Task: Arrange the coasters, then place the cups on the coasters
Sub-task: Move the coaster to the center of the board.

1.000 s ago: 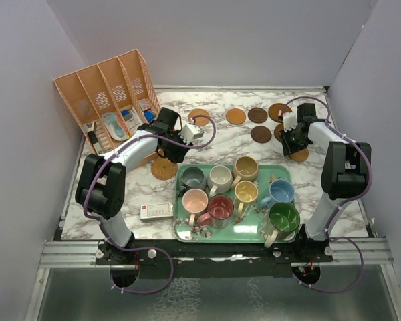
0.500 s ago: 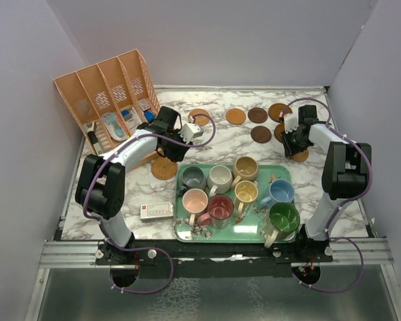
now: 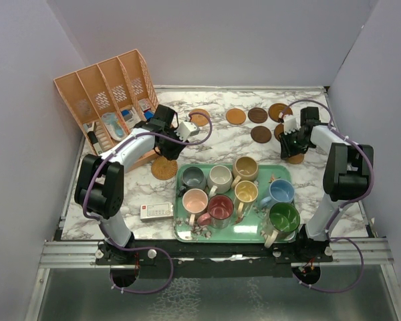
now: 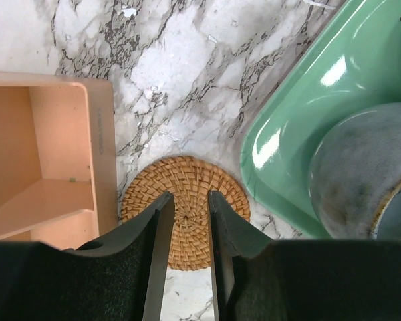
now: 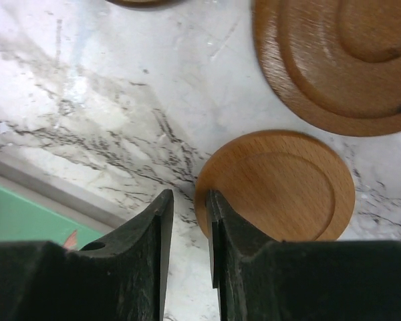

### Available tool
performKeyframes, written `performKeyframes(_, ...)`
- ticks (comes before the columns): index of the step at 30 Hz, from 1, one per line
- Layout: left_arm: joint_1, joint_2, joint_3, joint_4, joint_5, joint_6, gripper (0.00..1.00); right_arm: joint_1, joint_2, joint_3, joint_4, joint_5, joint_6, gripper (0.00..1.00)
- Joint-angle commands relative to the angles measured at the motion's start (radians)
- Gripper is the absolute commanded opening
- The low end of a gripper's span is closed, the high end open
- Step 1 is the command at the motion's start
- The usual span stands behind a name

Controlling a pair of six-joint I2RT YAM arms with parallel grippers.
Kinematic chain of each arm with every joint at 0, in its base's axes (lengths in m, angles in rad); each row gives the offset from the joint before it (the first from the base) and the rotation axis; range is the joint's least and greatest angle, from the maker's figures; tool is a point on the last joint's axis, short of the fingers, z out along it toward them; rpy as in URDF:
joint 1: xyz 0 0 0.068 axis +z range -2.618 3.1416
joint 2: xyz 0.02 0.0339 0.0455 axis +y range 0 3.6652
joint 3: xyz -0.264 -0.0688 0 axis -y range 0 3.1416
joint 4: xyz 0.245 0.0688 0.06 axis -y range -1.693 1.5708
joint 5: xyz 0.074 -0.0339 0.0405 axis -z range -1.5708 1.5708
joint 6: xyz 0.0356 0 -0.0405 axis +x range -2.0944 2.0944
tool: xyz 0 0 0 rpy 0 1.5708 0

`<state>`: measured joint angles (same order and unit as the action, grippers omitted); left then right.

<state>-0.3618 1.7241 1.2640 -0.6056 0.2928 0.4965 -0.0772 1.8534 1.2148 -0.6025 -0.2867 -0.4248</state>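
Seen from above, the left gripper [image 3: 168, 148] hangs directly over the round woven rattan coaster [image 3: 164, 168]. The right gripper [image 3: 291, 143] is down at the pale smooth wooden coaster [image 3: 296, 159]. All eight glossy ceramic mugs [image 3: 220, 178] crowd the green rectangular tray [image 3: 180, 231], and none stands on a coaster, so arranging discs looks like the step in hand.

In the left wrist view, the jaws stand a narrow slit apart with nothing in them. The woven coaster lies flat beneath the tips, centred under the slit. Close on one side of the jaws is the peach plastic file rack [image 4: 53, 154]. On the other side are the tray's rim and a grey mug [image 4: 361, 167]. A disc this thin gives little edge to catch, so the fingers could skate over it. If it were dragged, it could jam against the rack wall or ride up the tray's lip.

In the right wrist view, the jaws are nearly together, and the pale coaster's rim sits right at the slit. Most of the disc lies off to one side. I cannot tell whether the rim is pinched or merely beside the finger. A larger, darker ringed wooden coaster [image 5: 341, 60] lies just beyond it. A shallow hold on the rim could let the disc pivot or slip out on lifting, and it could strike that neighbour.
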Motion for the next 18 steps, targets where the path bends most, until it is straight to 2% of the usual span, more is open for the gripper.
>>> performKeyframes(1,0.005,-0.021,0.013,-0.007,-0.034,0.019,0.31,0.011,0.006,-0.037,-0.084,-0.138,-0.015,0.27)
performKeyframes(8,0.009,-0.021,0.012,-0.007,-0.055,0.017,0.31,0.031,0.01,-0.036,-0.1,-0.189,-0.028,0.26)
performKeyframes(18,0.034,-0.051,0.004,0.008,-0.076,0.01,0.31,0.133,0.064,-0.024,-0.091,-0.204,-0.026,0.24)
